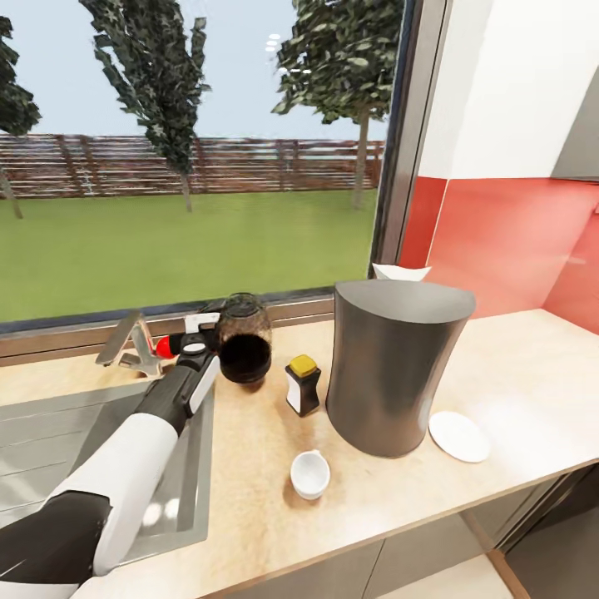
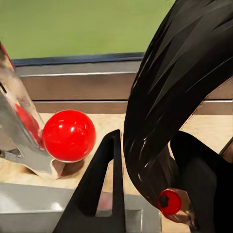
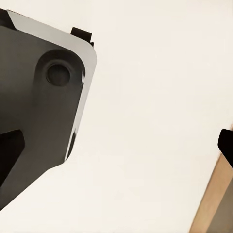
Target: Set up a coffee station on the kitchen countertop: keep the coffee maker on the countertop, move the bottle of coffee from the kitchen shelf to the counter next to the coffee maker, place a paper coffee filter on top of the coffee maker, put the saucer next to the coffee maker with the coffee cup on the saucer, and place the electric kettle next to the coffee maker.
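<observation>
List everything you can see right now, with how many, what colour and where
coffee maker: one, dark grey, mid-counter
paper coffee filter: one, white, behind the coffee maker's top
bottle of coffee: one, black and white, yellow cap, left of coffee maker
coffee cup: one, white, near front edge
saucer: one, white, right of coffee maker
electric kettle: one, glass and black, beside sink
sink: one, steel, left
faucet: one, steel, red knob
countertop: one, beige
left gripper: at the kettle's handle

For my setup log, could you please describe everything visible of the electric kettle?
The electric kettle is a rounded clear glass jug with a dark lower half, standing upright on the countertop by the sink's corner, left of the bottle of coffee. The left end effector is at its black handle, whose loop shows between the fingers.
</observation>
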